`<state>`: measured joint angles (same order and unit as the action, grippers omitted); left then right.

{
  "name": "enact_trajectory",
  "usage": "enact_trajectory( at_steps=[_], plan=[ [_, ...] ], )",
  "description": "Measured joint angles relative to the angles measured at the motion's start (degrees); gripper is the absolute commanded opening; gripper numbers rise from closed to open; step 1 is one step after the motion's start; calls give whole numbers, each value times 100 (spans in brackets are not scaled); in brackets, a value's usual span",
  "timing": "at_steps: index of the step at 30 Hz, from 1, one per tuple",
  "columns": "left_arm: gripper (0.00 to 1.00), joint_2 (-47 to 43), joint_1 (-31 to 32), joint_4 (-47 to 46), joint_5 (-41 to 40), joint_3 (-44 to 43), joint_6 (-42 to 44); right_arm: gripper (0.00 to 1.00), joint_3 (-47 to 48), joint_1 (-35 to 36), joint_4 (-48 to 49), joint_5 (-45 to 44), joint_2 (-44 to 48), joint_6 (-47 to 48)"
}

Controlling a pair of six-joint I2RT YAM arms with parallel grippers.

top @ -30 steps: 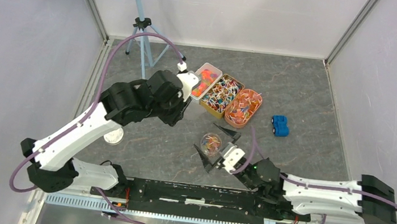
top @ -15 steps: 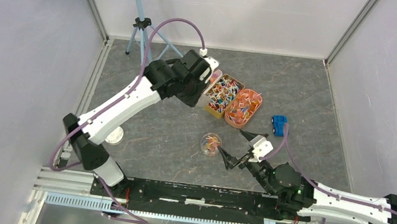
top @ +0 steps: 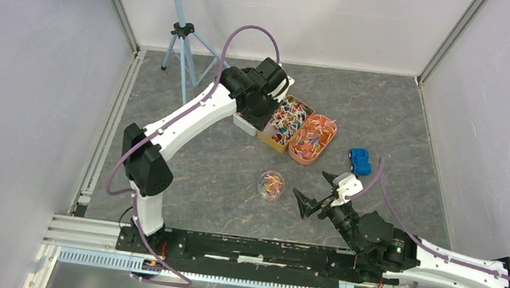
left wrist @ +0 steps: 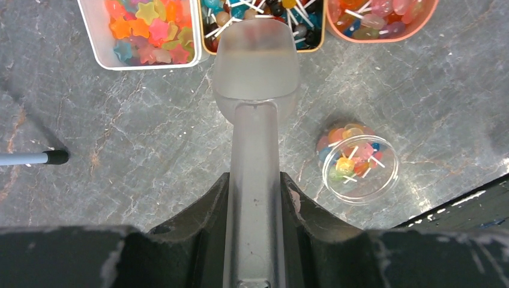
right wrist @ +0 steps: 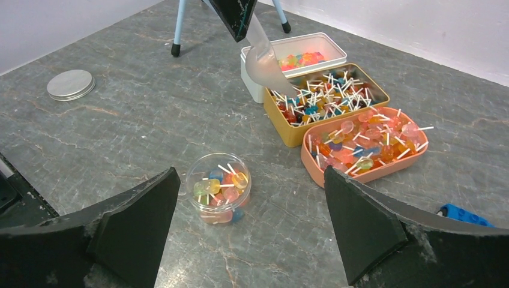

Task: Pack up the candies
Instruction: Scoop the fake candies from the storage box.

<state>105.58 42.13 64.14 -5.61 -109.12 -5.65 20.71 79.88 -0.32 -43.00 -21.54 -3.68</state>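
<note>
candies (right wrist: 327, 96) fill three trays (right wrist: 291, 137) and one round jar (right wrist: 204, 162) (lid (right wrist: 71, 84) lies apart).

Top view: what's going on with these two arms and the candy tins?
The left end effector is shut on a frosted scoop, whose bowl is at the edge of the yellow tin of lollipop candies. The right end effector hangs open beside the small round jar, which is partly filled. A metal lid lies apart on the table.

No legible text, label, brand or number anywhere.
</note>
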Motion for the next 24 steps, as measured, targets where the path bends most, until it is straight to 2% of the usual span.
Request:
enact_trajectory(
  at_steps=[8, 24],
  plan=[
    [2, 354, -256, -17, 162, -92, 153, 98, 101, 0, -310, -92, 11, -118],
    [2, 743, -361, -223, 402, -155, 219, 98, 105, 0, -369, -105, -101, -232]
  ],
)
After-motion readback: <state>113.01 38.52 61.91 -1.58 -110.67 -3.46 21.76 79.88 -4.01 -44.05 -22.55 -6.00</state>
